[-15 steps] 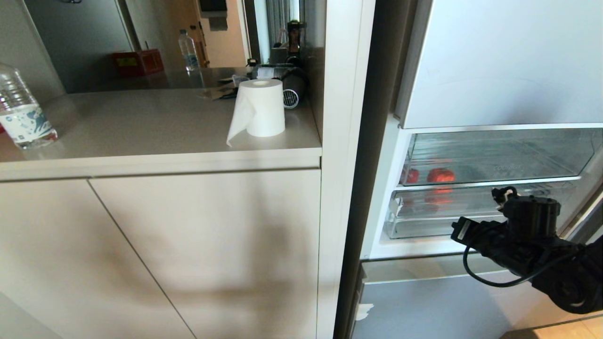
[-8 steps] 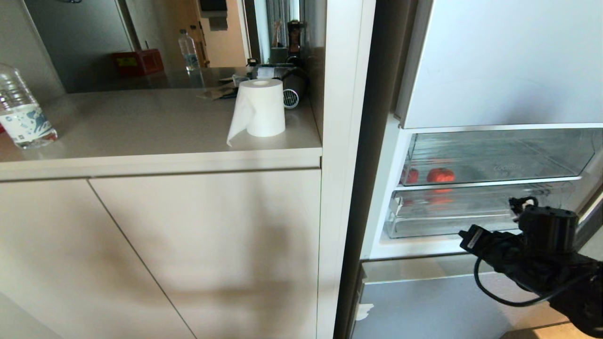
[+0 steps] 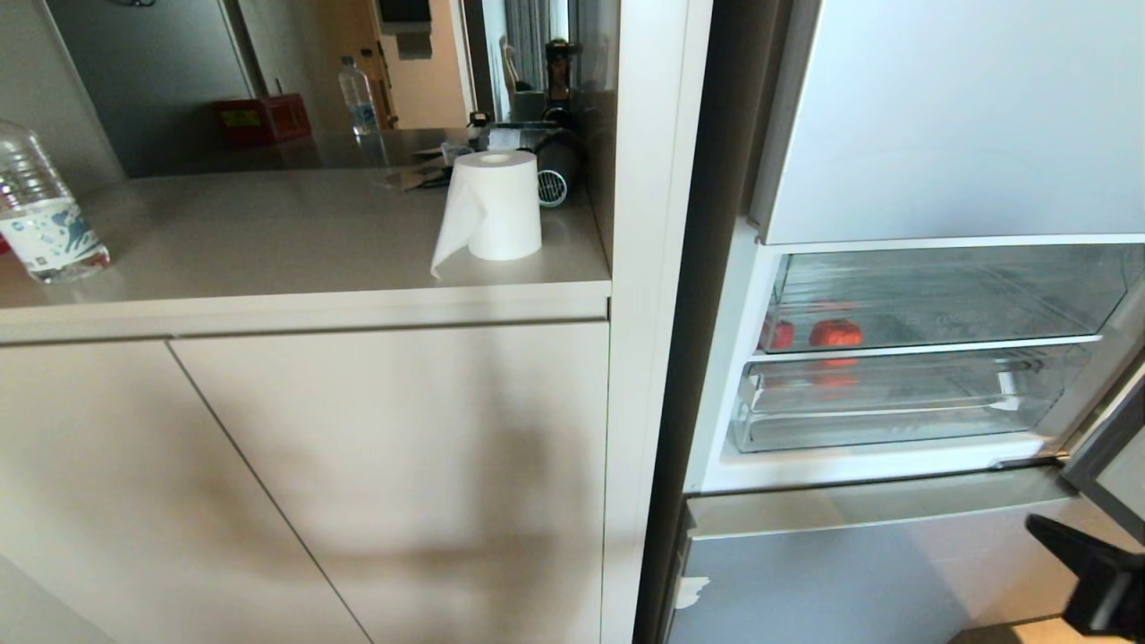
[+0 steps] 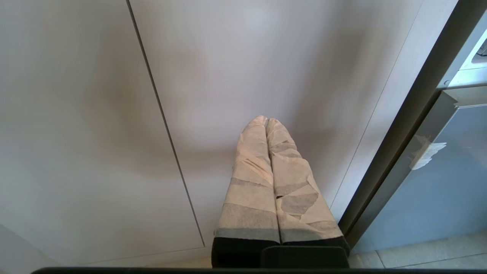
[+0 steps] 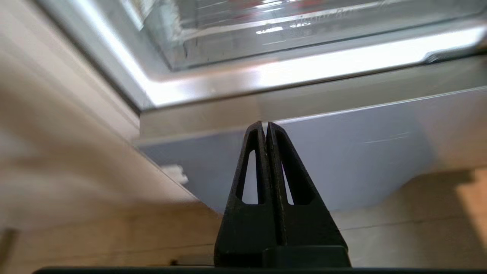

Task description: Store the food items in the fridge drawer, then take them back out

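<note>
Two food items lie in the clear fridge drawer [image 3: 966, 300], seen through its front wall: an orange-red fruit [image 3: 836, 333] and a red one [image 3: 782, 334] half hidden at the drawer's left end. My right gripper [image 5: 266, 124] is shut and empty. It hangs low in front of the pale-blue lower fridge panel [image 5: 361, 152], below the drawer [image 5: 304, 34]. Only a black part of that arm [image 3: 1096, 581] shows in the head view's bottom right corner. My left gripper [image 4: 266, 118], its fingers wrapped in tape, is shut and empty, facing a cabinet door [image 4: 95, 133].
A second clear compartment [image 3: 894, 402] sits under the drawer. The counter [image 3: 268, 233] to the left holds a paper roll [image 3: 496, 206] and a water bottle [image 3: 40, 219]. The open fridge door's edge [image 3: 1105, 447] stands at the right.
My right arm has dropped from in front of the clear compartments down and to the right, almost out of the head view. The fruits and drawer have stayed put.
</note>
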Motion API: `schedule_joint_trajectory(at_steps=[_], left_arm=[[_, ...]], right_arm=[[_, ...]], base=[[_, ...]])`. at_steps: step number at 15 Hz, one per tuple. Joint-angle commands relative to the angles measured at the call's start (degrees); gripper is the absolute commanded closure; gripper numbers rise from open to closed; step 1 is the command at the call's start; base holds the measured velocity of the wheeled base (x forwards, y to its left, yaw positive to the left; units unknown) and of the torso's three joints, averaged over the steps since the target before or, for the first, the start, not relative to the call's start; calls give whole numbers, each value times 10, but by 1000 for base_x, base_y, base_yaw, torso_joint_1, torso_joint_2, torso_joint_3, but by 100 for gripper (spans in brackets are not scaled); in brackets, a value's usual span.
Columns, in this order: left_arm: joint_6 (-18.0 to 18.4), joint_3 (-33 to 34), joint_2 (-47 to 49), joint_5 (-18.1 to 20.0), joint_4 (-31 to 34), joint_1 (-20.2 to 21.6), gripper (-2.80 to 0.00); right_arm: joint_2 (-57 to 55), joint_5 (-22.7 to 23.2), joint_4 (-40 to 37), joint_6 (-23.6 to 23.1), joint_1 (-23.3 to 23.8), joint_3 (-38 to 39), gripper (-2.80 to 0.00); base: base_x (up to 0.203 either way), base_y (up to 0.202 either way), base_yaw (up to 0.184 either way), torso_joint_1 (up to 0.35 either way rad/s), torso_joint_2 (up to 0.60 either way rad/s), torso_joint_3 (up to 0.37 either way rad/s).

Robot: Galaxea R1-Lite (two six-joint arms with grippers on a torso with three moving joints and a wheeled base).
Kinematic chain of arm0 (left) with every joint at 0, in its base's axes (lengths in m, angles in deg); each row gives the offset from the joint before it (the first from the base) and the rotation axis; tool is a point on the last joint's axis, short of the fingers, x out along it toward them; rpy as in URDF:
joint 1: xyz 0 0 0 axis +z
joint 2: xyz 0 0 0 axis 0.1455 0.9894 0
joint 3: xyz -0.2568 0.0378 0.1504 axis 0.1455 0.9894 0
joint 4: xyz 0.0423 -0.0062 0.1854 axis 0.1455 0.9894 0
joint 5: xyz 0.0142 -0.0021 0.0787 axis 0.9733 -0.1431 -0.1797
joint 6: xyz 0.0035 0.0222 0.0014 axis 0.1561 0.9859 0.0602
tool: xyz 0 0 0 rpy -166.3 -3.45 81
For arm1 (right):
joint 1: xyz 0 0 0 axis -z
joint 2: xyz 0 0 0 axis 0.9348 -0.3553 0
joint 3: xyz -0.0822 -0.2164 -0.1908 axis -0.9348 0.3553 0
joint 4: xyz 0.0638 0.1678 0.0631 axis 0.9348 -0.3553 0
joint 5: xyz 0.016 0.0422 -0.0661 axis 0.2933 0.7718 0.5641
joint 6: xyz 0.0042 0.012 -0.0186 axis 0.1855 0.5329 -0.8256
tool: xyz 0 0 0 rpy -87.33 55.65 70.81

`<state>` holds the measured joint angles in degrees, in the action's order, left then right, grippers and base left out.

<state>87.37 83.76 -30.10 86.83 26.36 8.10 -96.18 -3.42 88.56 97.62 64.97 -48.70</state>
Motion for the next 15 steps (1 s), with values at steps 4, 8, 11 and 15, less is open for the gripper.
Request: schedule_joint_trajectory(at_steps=[4,8,11,15], left_arm=[[-1,0,1,0,1,0,0],[-2,0,1,0,0,0,0],[-2,0,1,0,0,0,0],[-2,0,1,0,0,0,0]], right_arm=[[465,29,-277,-116,21,35,0],[568,40,-365,-147,38,50,0],[566,36,-372,-143,40,52,0],[567,35,-371,-140,40,52,0]], base=[[0,0,0,0,0,0],[0,0,0,0,0,0],[0,0,0,0,0,0],[0,1,-14,-1,1,2]])
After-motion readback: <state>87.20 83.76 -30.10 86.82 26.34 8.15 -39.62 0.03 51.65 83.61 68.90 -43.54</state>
